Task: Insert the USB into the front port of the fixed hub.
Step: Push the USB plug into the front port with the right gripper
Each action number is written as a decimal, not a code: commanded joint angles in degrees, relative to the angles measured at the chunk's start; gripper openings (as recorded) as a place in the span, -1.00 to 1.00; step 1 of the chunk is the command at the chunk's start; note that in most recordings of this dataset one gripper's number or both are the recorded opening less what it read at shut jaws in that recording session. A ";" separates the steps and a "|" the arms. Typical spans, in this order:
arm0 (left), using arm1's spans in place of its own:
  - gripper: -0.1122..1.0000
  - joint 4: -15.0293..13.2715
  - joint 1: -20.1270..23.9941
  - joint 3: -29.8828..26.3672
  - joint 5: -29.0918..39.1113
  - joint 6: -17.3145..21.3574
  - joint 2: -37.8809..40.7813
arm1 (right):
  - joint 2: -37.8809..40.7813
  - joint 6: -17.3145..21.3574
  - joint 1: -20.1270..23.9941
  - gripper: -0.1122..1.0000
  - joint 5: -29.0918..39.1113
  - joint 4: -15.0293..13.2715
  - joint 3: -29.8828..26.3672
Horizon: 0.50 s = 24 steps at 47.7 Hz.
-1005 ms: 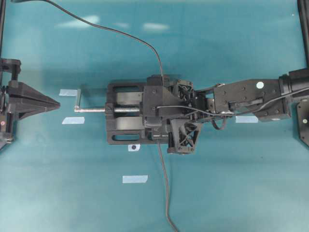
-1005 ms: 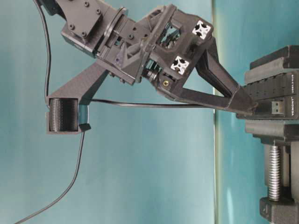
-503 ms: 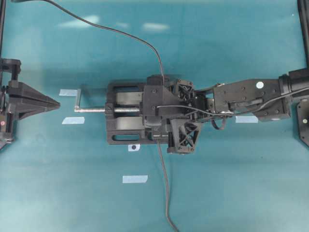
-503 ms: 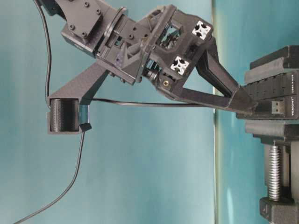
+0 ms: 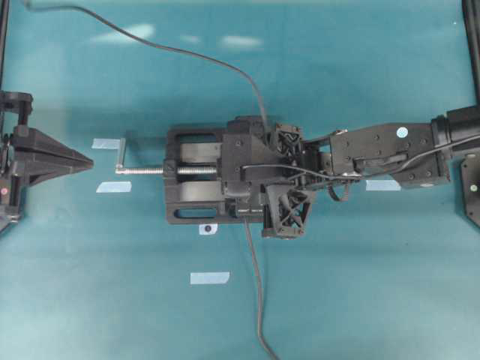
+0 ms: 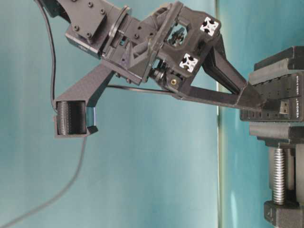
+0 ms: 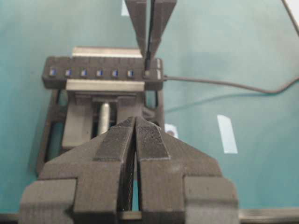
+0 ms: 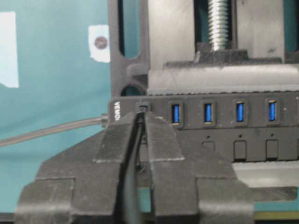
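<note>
The right claw (image 8: 138, 140) has its fingers pressed nearly together on the thin dark cable just behind the USB (image 8: 142, 107), and in the right wrist view the plug sits at the port nearest the white-printed end of the fixed hub (image 8: 205, 119), straight ahead of the fingertips at twelve o'clock. How deep it has gone I cannot tell; the plug body is mostly hidden by the fingers.

The main risk, as I judge it, is a skewed push. In the table-level view the claw comes at the hub on a slant, from about ten o'clock, so any further drive along that line could jam the plug against the port's edge, or bend the cable where it is pinched, because the grip is on the cable's thin end rather than a broad plug body. A slip of the cable through the fingers would leave the plug half seated. The hub itself is clamped in the black vise (image 5: 196, 196) on the counter (image 5: 360, 285), so it should not shift.

Farther off, the left claw (image 7: 135, 140) sits with its fingers closed on nothing, well apart from the hub, which lies at its twelve o'clock. The hub's own cable (image 7: 224, 84) trails away at three o'clock in the left wrist view.
</note>
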 commanded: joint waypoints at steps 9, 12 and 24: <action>-0.80 0.18 0.00 -0.70 -0.35 -0.09 -0.44 | -0.35 0.53 -0.09 -0.67 -0.18 -0.18 -0.88; -0.80 0.09 0.00 -0.62 -0.35 -0.09 -0.53 | -0.35 0.53 -0.18 -0.67 -0.26 -0.09 -0.88; -0.80 0.18 0.00 -0.70 -0.35 -0.09 -0.53 | -0.35 0.53 -0.09 -0.67 -0.18 -0.09 -0.97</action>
